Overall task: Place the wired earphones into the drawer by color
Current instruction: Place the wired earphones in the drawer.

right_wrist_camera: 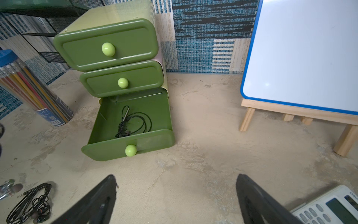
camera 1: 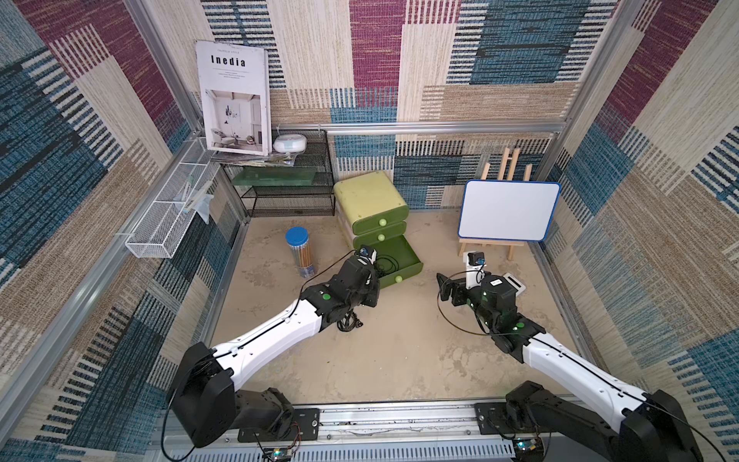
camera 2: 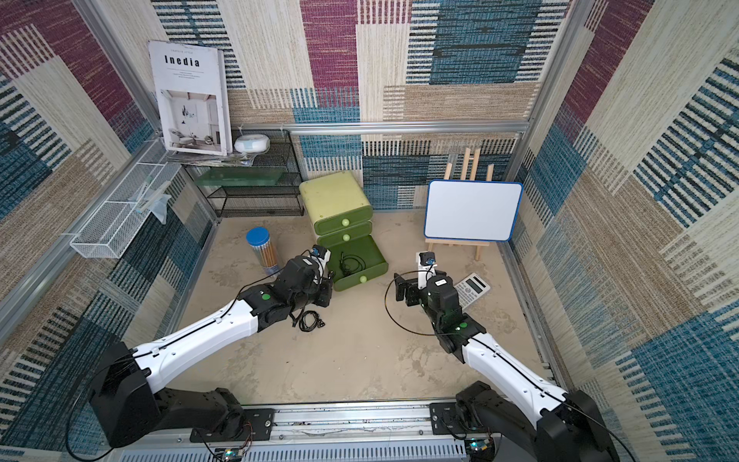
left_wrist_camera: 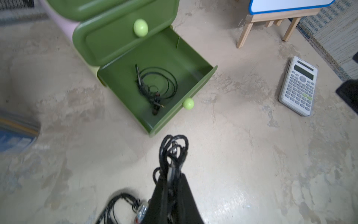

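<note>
Currently gripping one black earphone bundle [left_wrist_camera: 174, 149] tight in left gripper [left_wrist_camera: 170, 180], hovering just short of the open drawer [left_wrist_camera: 201, 85] ahead of the jaws, storing one black set [left_wrist_camera: 149, 91] inside, leaving a third bundle [right_wrist_camera: 29, 201] loose beside them, holding right gripper [right_wrist_camera: 176, 178] spread, empty.

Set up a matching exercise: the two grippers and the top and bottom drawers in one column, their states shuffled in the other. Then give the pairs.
Column one
1. left gripper
2. right gripper
3. top drawer
4. bottom drawer

Column two
A. pulled out, with coiled black earphones lying inside
B. open, nothing between the jaws
C. shut on a black earphone bundle
D. pushed in, closed

Pairs: 1-C, 2-B, 3-D, 4-A
</note>
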{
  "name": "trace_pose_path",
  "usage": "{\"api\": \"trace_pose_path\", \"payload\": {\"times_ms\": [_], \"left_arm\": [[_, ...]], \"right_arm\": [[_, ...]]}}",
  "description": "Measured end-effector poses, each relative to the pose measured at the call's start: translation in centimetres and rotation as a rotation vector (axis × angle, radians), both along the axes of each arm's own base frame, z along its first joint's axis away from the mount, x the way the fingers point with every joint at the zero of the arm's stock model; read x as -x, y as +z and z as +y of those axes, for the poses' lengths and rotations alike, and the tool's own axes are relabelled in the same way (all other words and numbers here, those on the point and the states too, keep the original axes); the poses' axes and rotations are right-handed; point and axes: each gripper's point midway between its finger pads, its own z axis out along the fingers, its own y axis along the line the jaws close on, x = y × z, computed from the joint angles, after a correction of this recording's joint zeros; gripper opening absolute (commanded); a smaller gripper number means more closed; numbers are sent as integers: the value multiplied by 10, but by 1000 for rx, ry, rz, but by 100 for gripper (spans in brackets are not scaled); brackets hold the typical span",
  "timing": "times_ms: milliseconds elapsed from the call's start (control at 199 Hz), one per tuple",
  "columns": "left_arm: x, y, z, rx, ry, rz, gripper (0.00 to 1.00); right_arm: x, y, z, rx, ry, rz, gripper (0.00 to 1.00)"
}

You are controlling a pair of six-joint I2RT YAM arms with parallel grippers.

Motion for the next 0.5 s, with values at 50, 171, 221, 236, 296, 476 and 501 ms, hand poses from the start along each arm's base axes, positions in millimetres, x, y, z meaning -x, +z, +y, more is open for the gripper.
{"api": "trace_pose_path", "payload": {"times_ms": [50,171,221,236,296,476,501], "left_arm": [[-9,3,-9,-16,-37,-17,0],[-30,9,-23,-71,-105,-64,0],[-39,10,-28,-89,-132,-77,0],[-42,10,-29,-96,-135,-80,0],[-53,10,-33,-116,-159,-93,0],[-81,1,-47,-160,-233,-109,0],[-85,-1,-50,-165,-245,-110,0]], "right_arm": [[0,1,0,-1,-2,-3,99],[1,2,-2,-2,-7,-8,99],[1,3,-3,-3,-10,-12,99],[1,3,-3,-3,-10,-12,99],[2,4,-4,-4,-15,-17,99],[4,9,-8,-11,-29,-39,99],[5,9,-9,-12,-31,-42,99]]}}
